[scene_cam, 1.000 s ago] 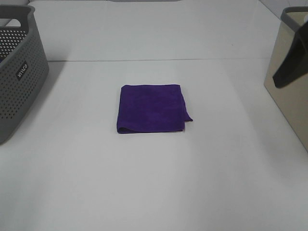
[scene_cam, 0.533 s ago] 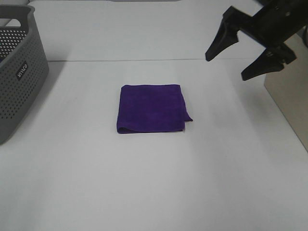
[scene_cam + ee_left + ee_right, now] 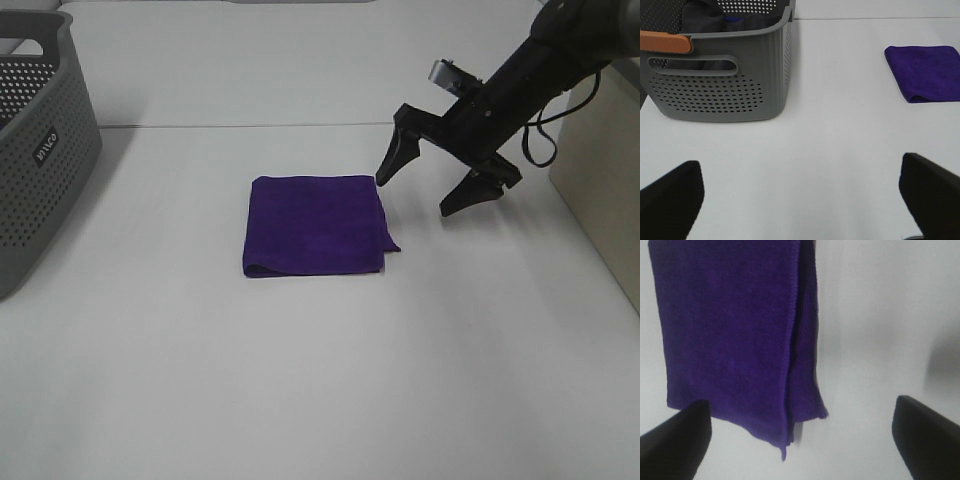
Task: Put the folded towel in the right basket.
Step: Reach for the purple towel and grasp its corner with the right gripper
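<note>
The folded purple towel lies flat on the white table, near its middle. My right gripper is open and empty, low over the table just right of the towel's right edge. In the right wrist view the towel lies ahead of the spread fingertips. The right basket is beige and stands at the far right edge, partly cut off. My left gripper is open and empty; it is outside the exterior view. The towel also shows in the left wrist view.
A grey perforated basket stands at the far left; the left wrist view shows it with dark cloth inside and an orange handle strip. A seam runs across the table behind the towel.
My right arm has come down from above the right basket, leftward to the towel's right edge, with its jaws open. The towel has not moved.
</note>
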`<move>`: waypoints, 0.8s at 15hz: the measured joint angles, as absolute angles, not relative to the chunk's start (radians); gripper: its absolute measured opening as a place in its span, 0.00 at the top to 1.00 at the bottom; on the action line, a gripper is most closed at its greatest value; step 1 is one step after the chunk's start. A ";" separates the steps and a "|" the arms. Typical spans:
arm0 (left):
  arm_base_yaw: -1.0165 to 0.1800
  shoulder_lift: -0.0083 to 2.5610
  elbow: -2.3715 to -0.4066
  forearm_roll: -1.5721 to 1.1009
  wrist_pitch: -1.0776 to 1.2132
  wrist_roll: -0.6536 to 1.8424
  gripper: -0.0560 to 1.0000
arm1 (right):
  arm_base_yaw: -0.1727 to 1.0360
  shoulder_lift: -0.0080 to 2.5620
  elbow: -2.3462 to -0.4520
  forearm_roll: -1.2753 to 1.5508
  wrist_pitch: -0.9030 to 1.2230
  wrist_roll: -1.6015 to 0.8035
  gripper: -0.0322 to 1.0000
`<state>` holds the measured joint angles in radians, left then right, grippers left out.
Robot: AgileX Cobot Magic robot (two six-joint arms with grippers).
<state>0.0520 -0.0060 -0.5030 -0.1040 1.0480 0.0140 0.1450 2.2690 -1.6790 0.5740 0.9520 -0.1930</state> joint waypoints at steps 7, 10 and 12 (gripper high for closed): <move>0.052 -0.006 -0.503 -0.104 1.048 0.014 0.01 | 0.145 2.351 -1.689 0.662 0.872 -0.249 0.08; 0.052 -0.006 -0.503 -0.104 1.048 0.014 0.01 | 0.160 2.357 -1.691 0.669 0.852 -0.251 0.08; 0.052 -0.006 -0.503 -0.104 1.048 0.014 0.01 | 0.196 2.357 -1.691 0.669 0.825 -0.251 0.08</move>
